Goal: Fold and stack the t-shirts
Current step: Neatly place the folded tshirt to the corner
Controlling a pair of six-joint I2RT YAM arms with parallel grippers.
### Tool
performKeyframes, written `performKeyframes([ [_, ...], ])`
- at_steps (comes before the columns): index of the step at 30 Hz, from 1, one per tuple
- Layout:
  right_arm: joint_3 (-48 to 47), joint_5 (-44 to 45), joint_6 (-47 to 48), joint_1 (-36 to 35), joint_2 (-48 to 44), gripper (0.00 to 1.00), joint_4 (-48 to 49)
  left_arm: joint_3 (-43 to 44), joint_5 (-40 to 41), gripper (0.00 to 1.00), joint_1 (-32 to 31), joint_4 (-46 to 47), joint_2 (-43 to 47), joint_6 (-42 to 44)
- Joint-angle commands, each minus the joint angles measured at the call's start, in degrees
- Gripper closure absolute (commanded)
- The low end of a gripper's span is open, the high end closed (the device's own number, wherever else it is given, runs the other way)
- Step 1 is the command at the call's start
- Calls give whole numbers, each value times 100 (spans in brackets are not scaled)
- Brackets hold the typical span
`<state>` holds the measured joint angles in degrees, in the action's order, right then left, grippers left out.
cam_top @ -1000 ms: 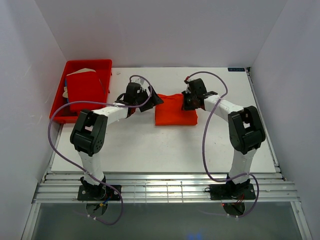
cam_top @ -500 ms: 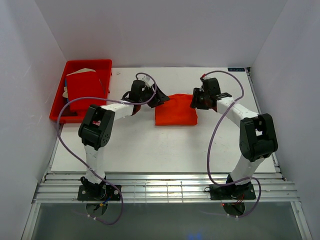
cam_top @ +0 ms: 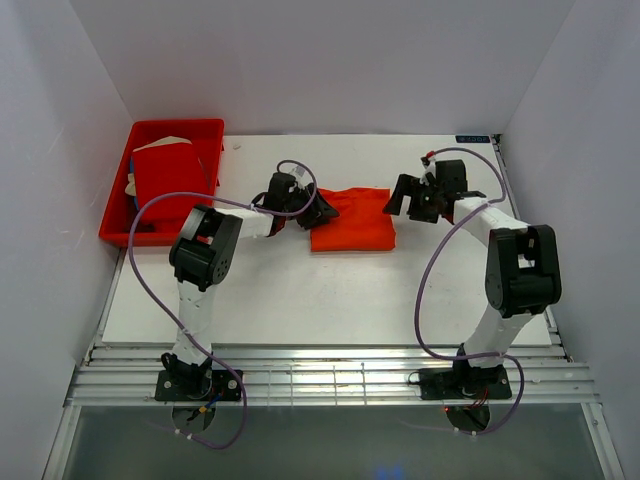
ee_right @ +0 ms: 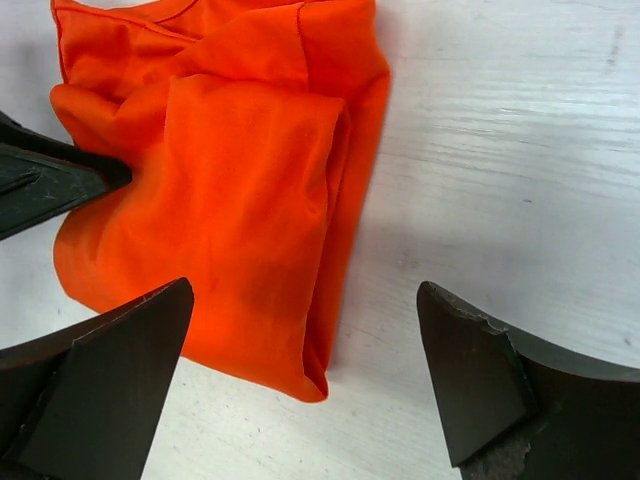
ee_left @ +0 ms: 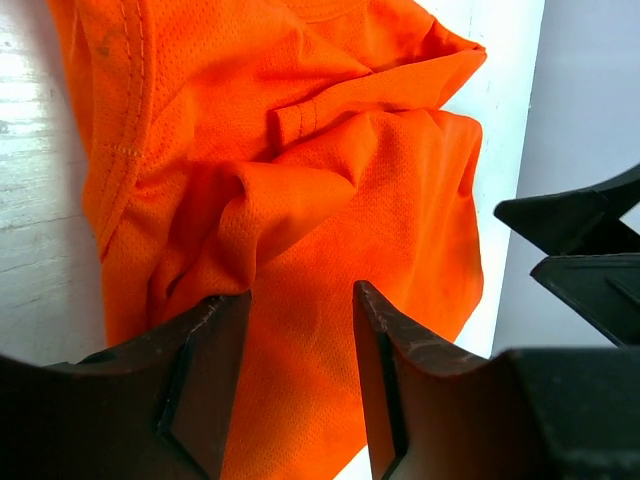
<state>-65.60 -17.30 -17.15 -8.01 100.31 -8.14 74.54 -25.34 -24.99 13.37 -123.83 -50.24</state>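
The bright orange t-shirt point(cam_top: 352, 220) lies folded in a rough rectangle at the middle of the table. It fills the left wrist view point(ee_left: 330, 180), with loose folds at its left side. My left gripper point(cam_top: 322, 212) is at the shirt's left edge, its jaws partly apart over the cloth point(ee_left: 300, 292) with flat cloth showing between them. My right gripper point(cam_top: 410, 200) hangs wide open just off the shirt's right edge point(ee_right: 305, 290), holding nothing. The deeper red t-shirt point(cam_top: 170, 180) lies folded in the red tray point(cam_top: 175, 125).
The tray stands at the table's back left corner, with something white under the red shirt. White walls close in the table on three sides. In the left wrist view the right gripper's black fingers point(ee_left: 580, 250) show beyond the shirt.
My right gripper has opened from shut and drawn back to the right, off the orange shirt. The left gripper has moved right onto the shirt's left edge, its jaws narrowing.
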Motion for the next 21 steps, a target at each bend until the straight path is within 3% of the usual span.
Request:
performKeyframes([
  [1,100,-783,54,-16,373,2,418,-220,161,44,-32,-352,245,120],
  [6,214,-1276,-219,-25,823,3,752,-309,179,44,-41,-370,272,128],
  [13,513,-1276,-210,-43,1104,3,955,-326,205,46,-32,-379,333,146],
  [21,207,-1294,-228,-473,1491,5,911,-353,196,47,-41,-379,316,76],
])
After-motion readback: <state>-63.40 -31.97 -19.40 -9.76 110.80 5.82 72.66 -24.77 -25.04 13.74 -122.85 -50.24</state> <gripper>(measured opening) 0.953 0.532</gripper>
